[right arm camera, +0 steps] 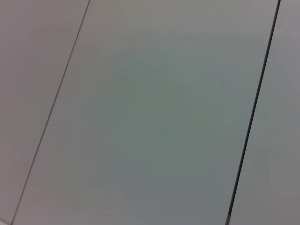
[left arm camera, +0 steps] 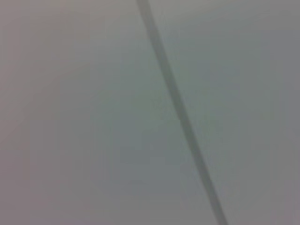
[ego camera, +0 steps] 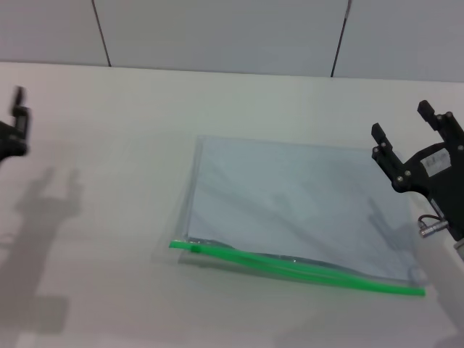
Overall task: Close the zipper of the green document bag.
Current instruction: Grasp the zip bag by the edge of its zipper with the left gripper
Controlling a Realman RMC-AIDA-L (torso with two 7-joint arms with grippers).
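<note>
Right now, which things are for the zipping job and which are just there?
For the job:
- bag
- zipper along its near edge
- right gripper, open, beside the bag's right end
- left gripper, far off at the left

Just there:
- table
- wall behind it

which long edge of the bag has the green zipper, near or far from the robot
The near one: the zipper lines the green document bag's edge closest to the robot; the far edge is plain.
</note>
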